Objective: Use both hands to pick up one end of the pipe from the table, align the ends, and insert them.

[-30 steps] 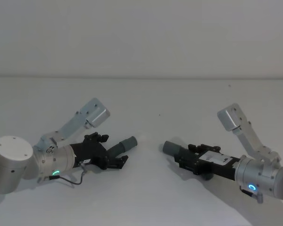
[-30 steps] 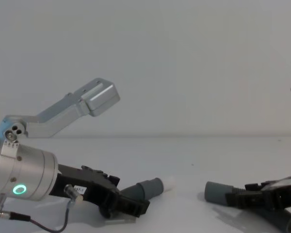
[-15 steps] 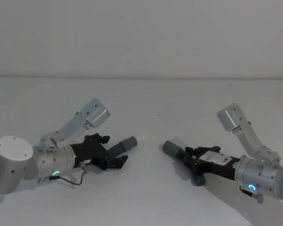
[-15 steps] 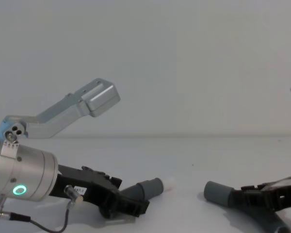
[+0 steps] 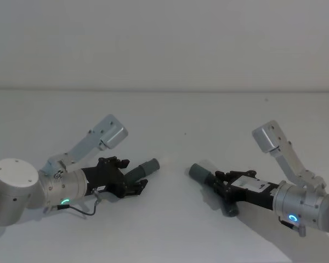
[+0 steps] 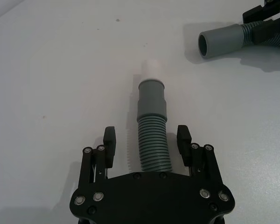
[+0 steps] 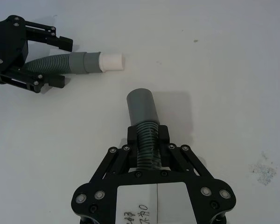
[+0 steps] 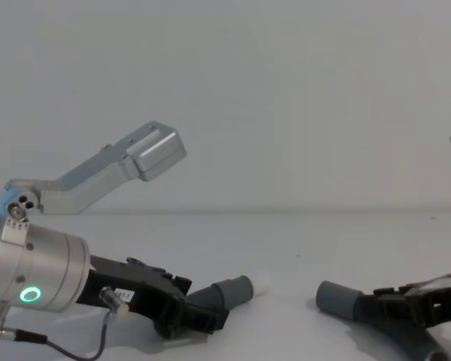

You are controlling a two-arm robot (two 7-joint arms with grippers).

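On the white table [image 5: 170, 115] lies the short pipe piece [image 6: 151, 140], its grey cuff [image 6: 151, 95] ending in a white tip [image 6: 151, 70]. My left gripper [image 6: 147, 140] is open, a finger on each side of the ribbed part with a small gap. It shows low at the left [image 5: 132, 176] [image 8: 203, 312]. My right gripper [image 7: 148, 135] is shut on the ribbed part of the longer pipe piece just behind its open cuff [image 7: 141, 105] [image 5: 200, 172] [image 8: 337, 298]. The two ends point toward each other with a gap between.
Silver camera brackets rise above each wrist, the left one [image 5: 107, 131] and the right one [image 5: 268, 137]. A pale grey wall [image 5: 164, 44] stands behind the table's far edge. A few small dark specks [image 5: 185, 132] mark the surface.
My right gripper has shut on the longer piece, which was between open fingers a second ago. My left gripper's fingers have drawn closer around the short piece.
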